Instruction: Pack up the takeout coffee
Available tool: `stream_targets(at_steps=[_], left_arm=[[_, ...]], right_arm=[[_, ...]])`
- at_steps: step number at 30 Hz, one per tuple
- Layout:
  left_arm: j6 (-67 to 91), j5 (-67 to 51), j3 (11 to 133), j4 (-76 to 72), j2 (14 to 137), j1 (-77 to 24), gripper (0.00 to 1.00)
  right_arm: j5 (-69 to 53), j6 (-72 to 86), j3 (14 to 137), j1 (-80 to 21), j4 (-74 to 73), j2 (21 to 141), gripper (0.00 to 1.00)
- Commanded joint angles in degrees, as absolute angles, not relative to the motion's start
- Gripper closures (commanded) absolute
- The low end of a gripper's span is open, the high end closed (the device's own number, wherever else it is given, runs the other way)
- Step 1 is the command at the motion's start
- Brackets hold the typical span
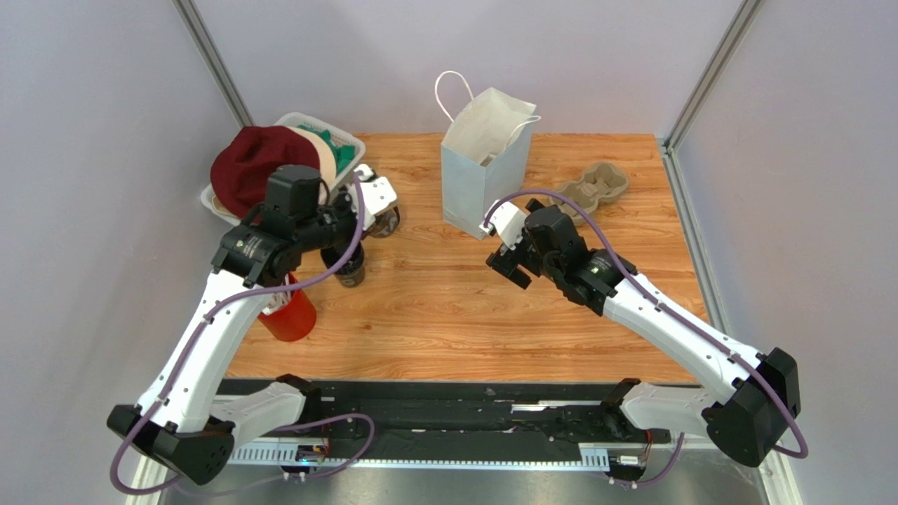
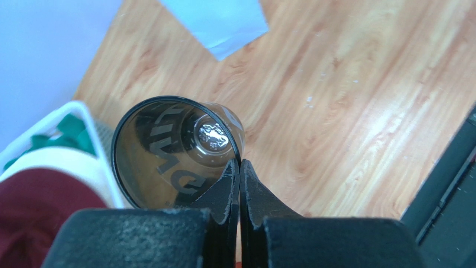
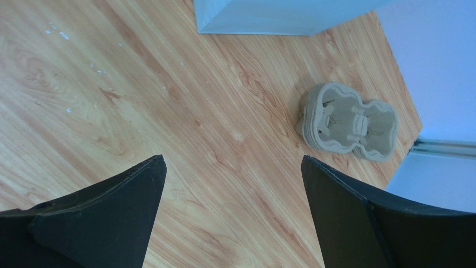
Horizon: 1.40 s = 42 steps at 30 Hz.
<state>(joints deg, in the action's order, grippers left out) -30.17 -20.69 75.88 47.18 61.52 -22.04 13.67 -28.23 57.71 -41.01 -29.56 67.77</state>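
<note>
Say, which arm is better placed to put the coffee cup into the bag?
Left. The left fingers are shut on the rim of the dark coffee cup. The right fingers hang open near the pale-blue paper bag.

Near-black coffee cup (image 2: 162,162) with brownish inside, pale-blue bag (image 1: 480,179), beige pulp tray (image 3: 349,123), red cup (image 1: 293,316), maroon cap (image 1: 253,163), orange wood-grain table (image 1: 443,316).

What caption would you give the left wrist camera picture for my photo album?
Left gripper pinches the rim of the dark takeout cup, wooden table beneath, pale-blue paper bag beyond.
</note>
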Motion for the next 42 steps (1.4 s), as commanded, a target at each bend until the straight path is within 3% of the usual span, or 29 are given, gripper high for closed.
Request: stream_targets(at_steps=[1, 22, 36, 42], left_arm=[[-31.1, -17.2, 77.9, 47.8, 64.9, -29.1, 1.00], [-33.3, -18.4, 82.3, 45.6, 84.2, -51.6, 1.00], [-30.9, -20.7, 80.6, 38.5, 94.0, -59.0, 1.00], [-27.7, -19.6, 74.4, 30.6, 93.5, -59.2, 1.00]], right_arm=[[18.4, -25.7, 60.6, -38.1, -25.8, 67.9, 0.01], [31.2, -23.9, 61.9, -24.3, -22.9, 72.1, 0.01], [32.9, -22.0, 62.5, -20.0, -22.7, 73.2, 0.01], [32.0, -21.8, 62.3, -19.5, -22.8, 72.5, 0.01]])
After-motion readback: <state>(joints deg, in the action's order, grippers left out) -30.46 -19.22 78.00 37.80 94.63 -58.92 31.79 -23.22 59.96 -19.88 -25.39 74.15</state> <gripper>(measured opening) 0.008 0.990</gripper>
